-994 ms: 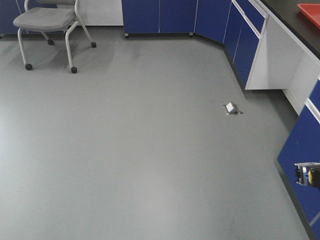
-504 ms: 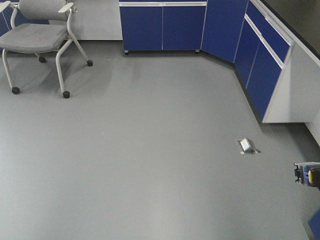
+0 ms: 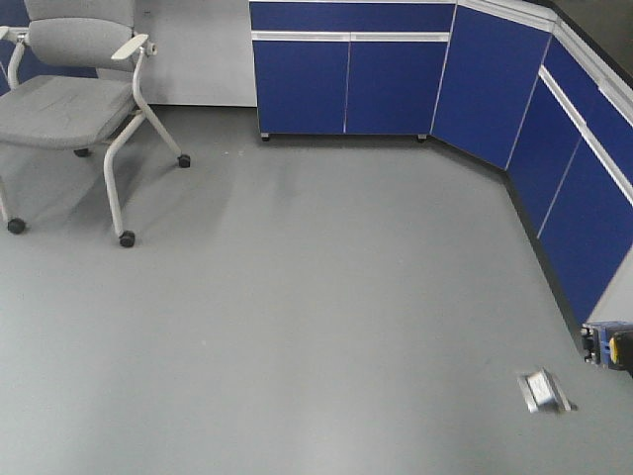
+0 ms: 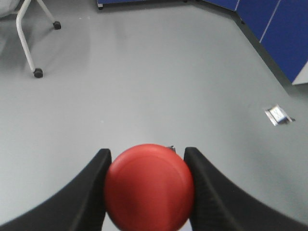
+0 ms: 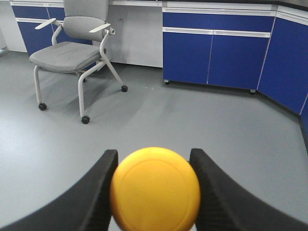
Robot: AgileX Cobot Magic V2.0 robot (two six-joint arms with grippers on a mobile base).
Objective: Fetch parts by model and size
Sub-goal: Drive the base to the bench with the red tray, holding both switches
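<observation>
Soft, even light is shining. The red cap [image 4: 149, 187] in the left end effector [image 4: 147, 155] is looking slightly blurry.

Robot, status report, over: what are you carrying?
Left gripper shut on red-capped switch. Right gripper shut on yellow-capped switch. Chair ahead left, floor box ahead right.

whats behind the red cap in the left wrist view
Grey floor shows beyond the red cap, which the left end effector grips. The cap hides nearly all of its base.
</observation>
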